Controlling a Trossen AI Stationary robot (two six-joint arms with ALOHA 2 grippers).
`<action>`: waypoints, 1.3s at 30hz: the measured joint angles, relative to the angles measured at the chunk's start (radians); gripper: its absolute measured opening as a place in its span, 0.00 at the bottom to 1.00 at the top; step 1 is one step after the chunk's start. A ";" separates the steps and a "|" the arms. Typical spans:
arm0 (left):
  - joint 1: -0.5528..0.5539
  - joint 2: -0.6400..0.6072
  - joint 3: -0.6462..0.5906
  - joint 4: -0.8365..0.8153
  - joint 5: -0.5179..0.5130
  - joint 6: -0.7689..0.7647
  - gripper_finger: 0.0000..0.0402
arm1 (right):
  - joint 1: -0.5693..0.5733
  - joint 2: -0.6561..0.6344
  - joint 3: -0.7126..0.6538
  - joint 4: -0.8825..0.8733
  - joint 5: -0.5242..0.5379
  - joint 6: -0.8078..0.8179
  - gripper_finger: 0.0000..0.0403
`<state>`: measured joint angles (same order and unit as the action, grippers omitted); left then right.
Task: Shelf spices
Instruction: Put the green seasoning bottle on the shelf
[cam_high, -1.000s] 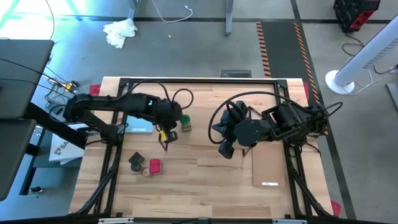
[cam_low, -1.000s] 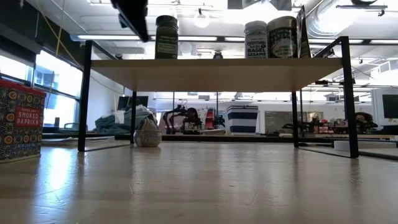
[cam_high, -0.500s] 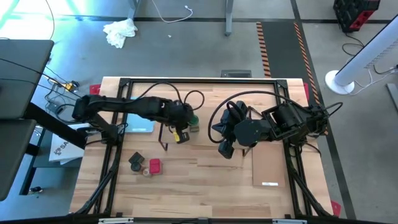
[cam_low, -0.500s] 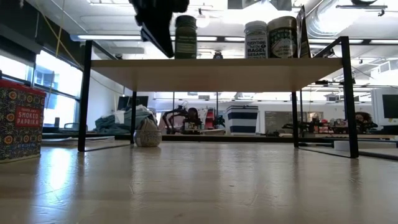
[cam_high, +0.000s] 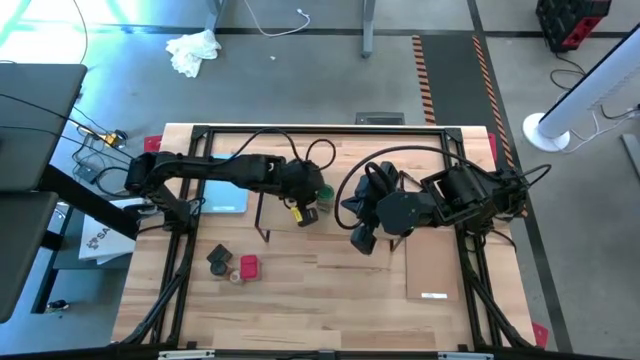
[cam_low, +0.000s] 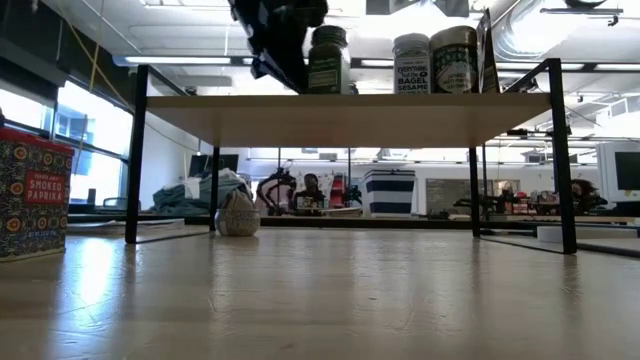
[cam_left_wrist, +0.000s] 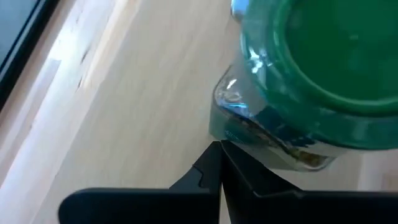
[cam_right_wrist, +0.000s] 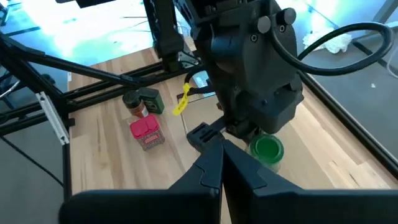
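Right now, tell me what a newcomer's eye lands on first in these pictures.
The left gripper, shut, pressed against the side of a green-lidded jar standing on the shelf. Two more jars stand farther along the plank. Down on the table, left of the shelf, sits a patterned smoked paprika tin.

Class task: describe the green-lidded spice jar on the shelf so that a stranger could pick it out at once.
Start at the low rack with the pale wooden plank top and black wire end frames. Three jars stand on it. The green-lidded glass spice jar stands apart from the other two, right against the left claw; only it has a dark green label.
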<state>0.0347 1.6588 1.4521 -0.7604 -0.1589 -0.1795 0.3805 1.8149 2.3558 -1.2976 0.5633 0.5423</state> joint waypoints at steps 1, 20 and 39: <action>0.001 0.001 0.000 0.015 0.000 0.001 0.00 | 0.000 0.000 0.000 0.000 0.005 0.000 0.00; 0.000 -0.156 0.013 -0.119 0.025 0.275 0.00 | -0.013 0.006 -0.183 -0.029 -0.150 0.187 0.00; 0.096 -0.539 0.012 -0.041 0.109 0.165 0.00 | -0.105 0.005 -0.677 0.337 -0.014 0.640 0.00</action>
<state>0.1310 1.1197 1.4639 -0.8017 -0.0494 -0.0147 0.2758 1.8194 1.6784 -0.9604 0.5489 1.1827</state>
